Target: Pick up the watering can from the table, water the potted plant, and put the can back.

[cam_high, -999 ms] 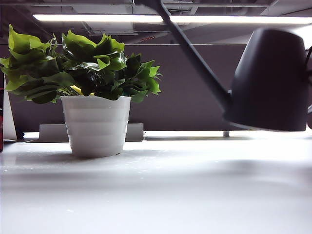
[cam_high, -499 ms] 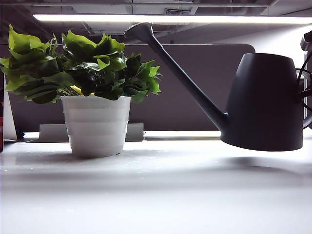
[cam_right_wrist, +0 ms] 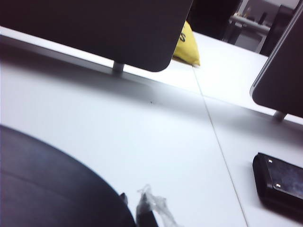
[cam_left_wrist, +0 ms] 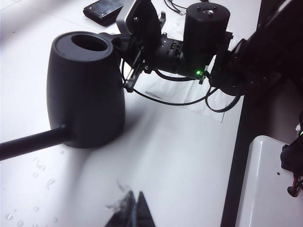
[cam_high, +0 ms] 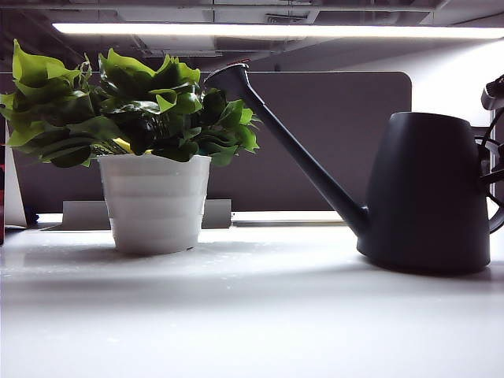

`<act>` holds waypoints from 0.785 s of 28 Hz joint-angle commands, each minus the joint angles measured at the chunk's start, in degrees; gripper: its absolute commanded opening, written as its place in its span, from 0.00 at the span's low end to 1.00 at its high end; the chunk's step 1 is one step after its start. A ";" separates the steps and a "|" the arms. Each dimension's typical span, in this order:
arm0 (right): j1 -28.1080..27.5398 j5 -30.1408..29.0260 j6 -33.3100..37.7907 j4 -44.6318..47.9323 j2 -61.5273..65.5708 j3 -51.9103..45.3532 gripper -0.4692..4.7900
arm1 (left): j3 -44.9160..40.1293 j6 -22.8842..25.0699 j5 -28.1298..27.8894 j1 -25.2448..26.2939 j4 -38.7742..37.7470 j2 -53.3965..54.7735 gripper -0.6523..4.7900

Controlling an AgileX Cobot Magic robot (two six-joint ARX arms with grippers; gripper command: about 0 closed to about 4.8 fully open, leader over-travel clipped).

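Phone [cam_right_wrist: 279, 182] beside watering can [cam_high: 429, 193] (right claw [cam_left_wrist: 135, 59] clamped) — left claw [cam_left_wrist: 134, 210] apart.

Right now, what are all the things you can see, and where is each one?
watering can: one, dark grey, standing on the table's right side, spout aimed up toward the plant
potted plant: one, green leaves in a white ribbed pot, on the table's left side
table: one, white, under everything, with a few water drops near the can
flat device: one, black, lying on the table beyond the can
yellow thing: one, behind the dark divider panel; cannot tell what it is
right gripper: one, black, shut on the can's handle
left gripper: one, black, shut and empty, near the can's spout side
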 commanded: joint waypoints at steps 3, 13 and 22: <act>0.00 -0.07 1.36 4.20 -0.28 0.48 0.08 | 0.17 -0.02 0.52 0.02 0.59 -0.15 0.11; 0.00 0.35 1.81 3.23 -0.31 0.48 0.59 | 0.17 0.00 0.50 0.02 0.57 -0.33 0.11; 0.20 0.48 1.81 -1.53 -2.14 -1.03 0.69 | 0.17 -0.04 0.48 0.02 -0.11 -1.36 0.11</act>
